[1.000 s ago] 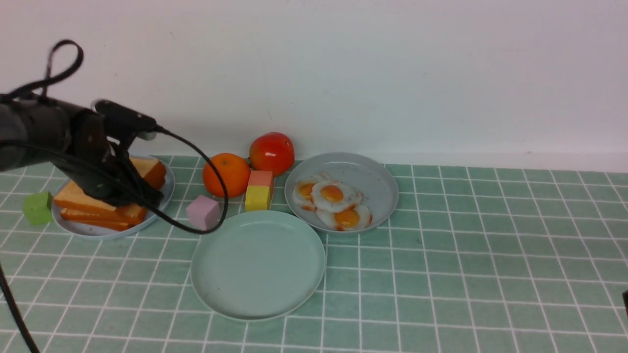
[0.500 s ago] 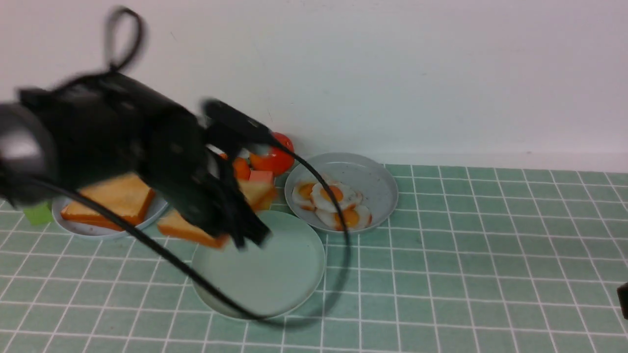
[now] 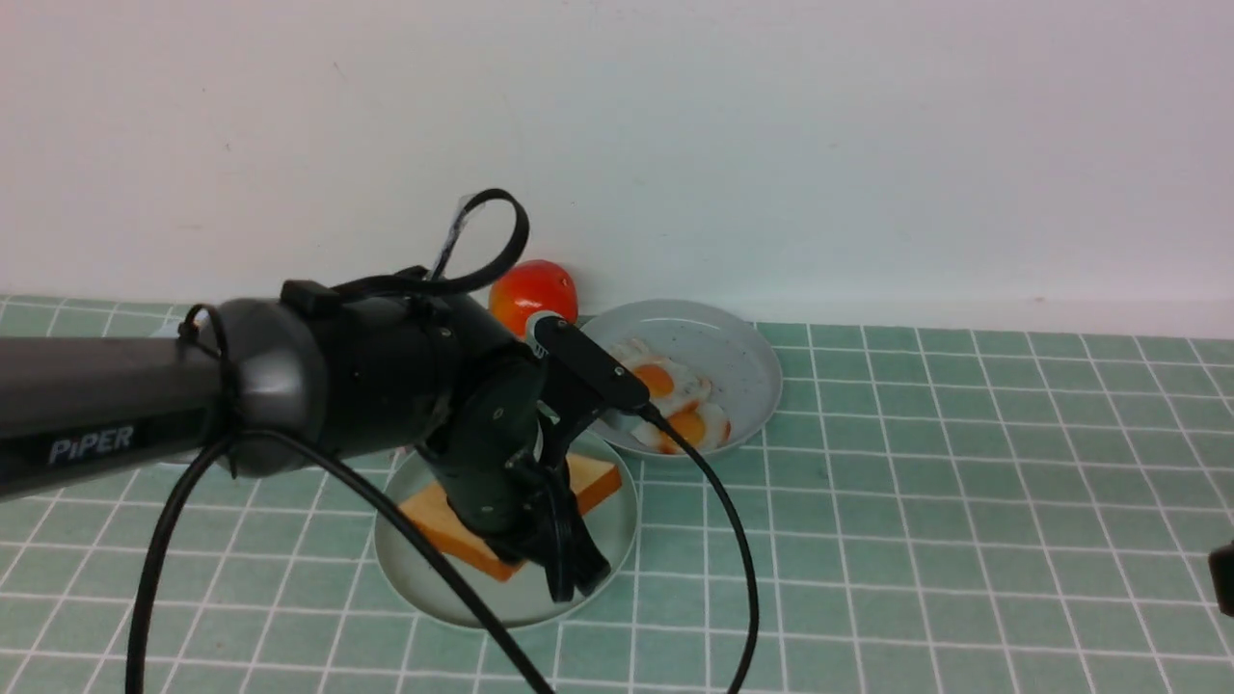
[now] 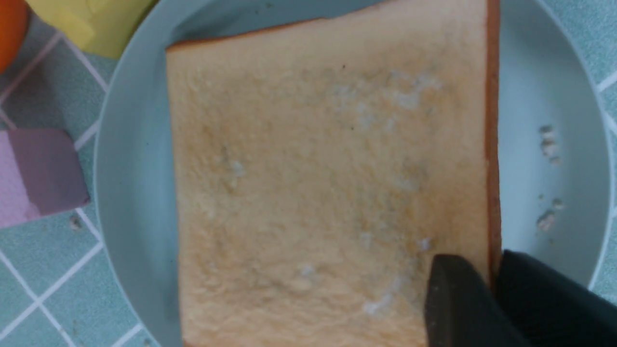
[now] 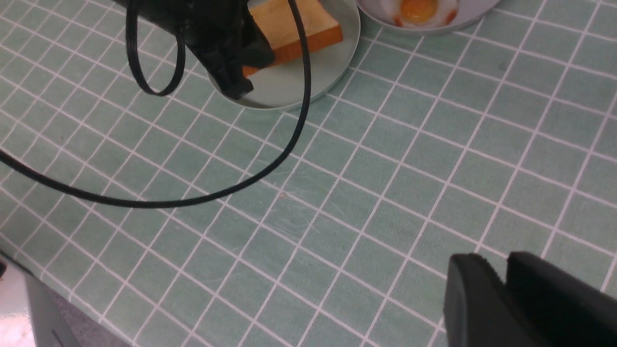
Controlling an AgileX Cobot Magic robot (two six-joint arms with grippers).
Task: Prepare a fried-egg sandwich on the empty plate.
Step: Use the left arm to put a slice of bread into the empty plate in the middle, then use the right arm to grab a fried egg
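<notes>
Pink block (image 4: 38, 173), yellow block (image 4: 91, 21) beside mint plate (image 4: 544, 86) under toast (image 4: 328, 193)

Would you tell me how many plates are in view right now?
2. The mint-green plate lies front centre under a toast slice; the grey-blue plate, with fried eggs, lies behind it to the right. The left arm may hide more.

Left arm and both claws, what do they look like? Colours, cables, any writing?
The left arm is a dark grey tube with white PiPER lettering, ending in a glossy black rounded housing. Thin black cables loop over and under it. The left claw is slim and matte black; the right claw looks equally black but blockier.
</notes>
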